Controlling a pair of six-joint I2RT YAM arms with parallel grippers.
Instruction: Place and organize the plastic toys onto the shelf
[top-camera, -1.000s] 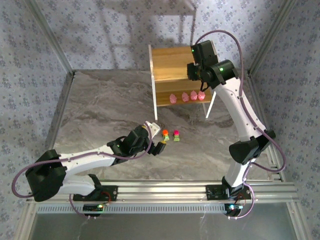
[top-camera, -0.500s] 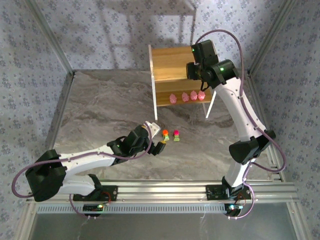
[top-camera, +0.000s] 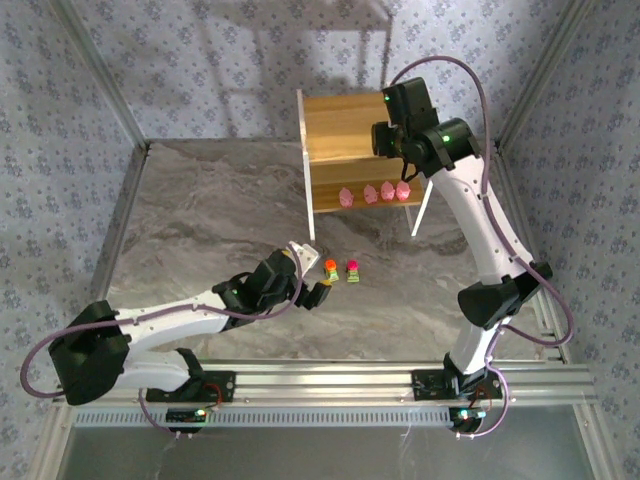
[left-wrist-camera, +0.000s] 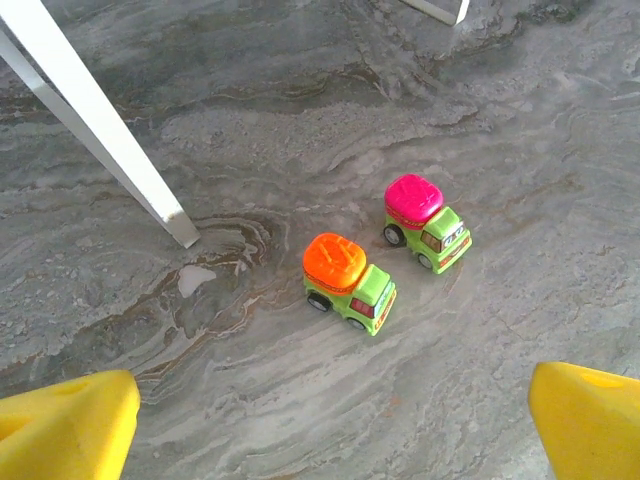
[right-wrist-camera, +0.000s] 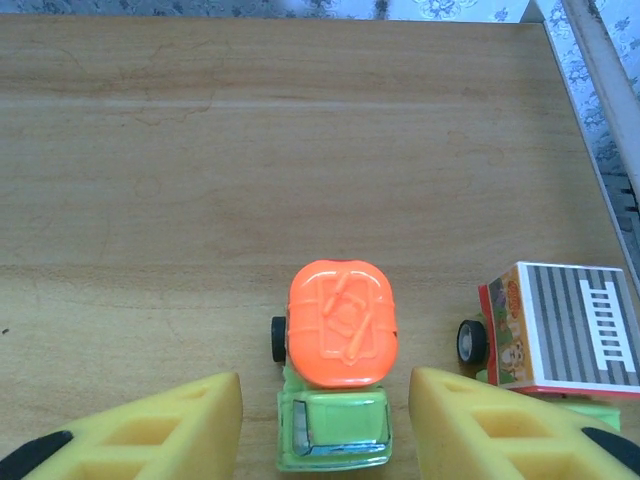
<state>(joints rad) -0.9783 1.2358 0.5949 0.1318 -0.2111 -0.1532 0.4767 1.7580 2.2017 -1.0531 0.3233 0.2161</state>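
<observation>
The orange-topped toy truck (right-wrist-camera: 342, 325) sits on the wooden shelf (right-wrist-camera: 200, 150) between the right gripper's (right-wrist-camera: 325, 425) parted yellow jaws, bare wood showing on either side of it, and a striped box truck (right-wrist-camera: 560, 325) is just beside it. Over the marble table (left-wrist-camera: 250, 100), the left gripper (left-wrist-camera: 330, 420) hangs with jaws wide and empty above a second orange truck (left-wrist-camera: 345, 275) and a magenta-topped truck (left-wrist-camera: 420, 215), near a white shelf leg (left-wrist-camera: 100, 130). Four pink toys (top-camera: 375, 193) line the lower tier.
</observation>
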